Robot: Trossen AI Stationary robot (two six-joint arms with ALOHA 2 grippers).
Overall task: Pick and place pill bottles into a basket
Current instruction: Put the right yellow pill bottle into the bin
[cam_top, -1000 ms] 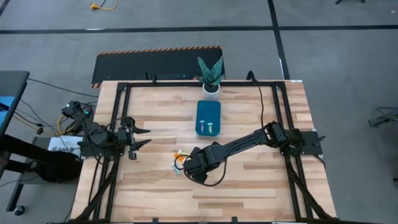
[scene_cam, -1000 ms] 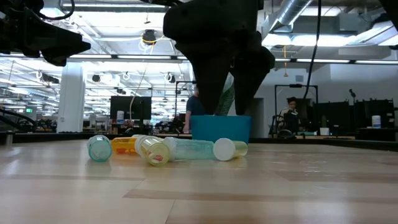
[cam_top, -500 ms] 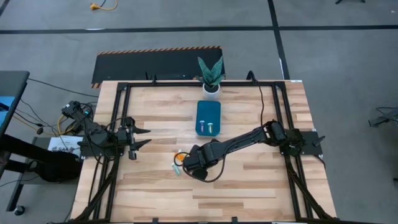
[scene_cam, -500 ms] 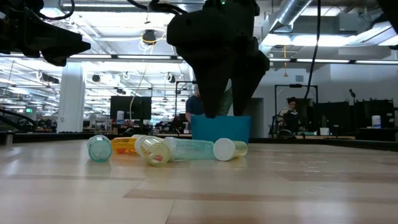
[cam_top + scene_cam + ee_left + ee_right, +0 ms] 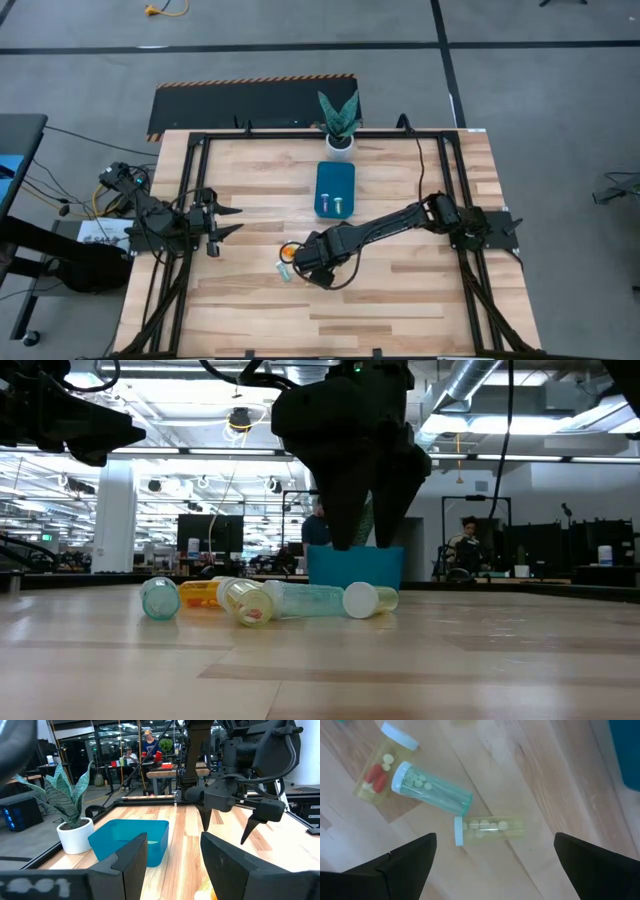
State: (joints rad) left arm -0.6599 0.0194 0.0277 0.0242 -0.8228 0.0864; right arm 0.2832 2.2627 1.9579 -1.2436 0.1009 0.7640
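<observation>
Right gripper (image 5: 490, 852) still hovering over loose pill bottles (image 5: 270, 600) short of basket (image 5: 334, 189), fingers spread wide, nothing pinched, grasp looks next; left gripper (image 5: 226, 221) parked, partly open.

Bystanders around the wooden table

A light wooden table (image 5: 400, 300) carries a white pot with a spiky green plant (image 5: 339, 122) at its far edge; behind it a black mat with orange-striped edging (image 5: 250, 102) lies on the grey floor. Level across the table, 1 person sits at a desk (image 5: 466, 545) and another stands in a blue top (image 5: 149, 749) in the workshop.
</observation>
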